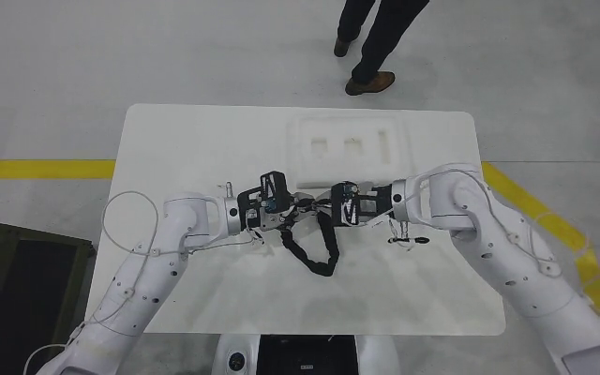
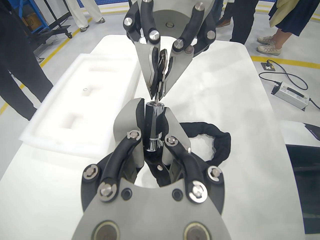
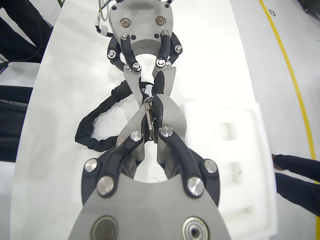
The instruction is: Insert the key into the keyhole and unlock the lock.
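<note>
As both arms meet tip to tip, level above the table (image 1: 412, 281), the key (image 2: 160, 76) touches the lock (image 2: 153, 126)
Left gripper (image 2: 153, 111) fingers are closed narrow around the lock's cylinder, its black chain (image 2: 220, 141) looping below; right gripper (image 3: 151, 108) fingers pinch the key, tip at the cylinder's end face, white foam tray (image 2: 62, 116) nearby

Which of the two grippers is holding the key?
The right gripper: it pinches the key, whose blade points at the end of the lock. The left gripper clamps the lock body instead.
</note>
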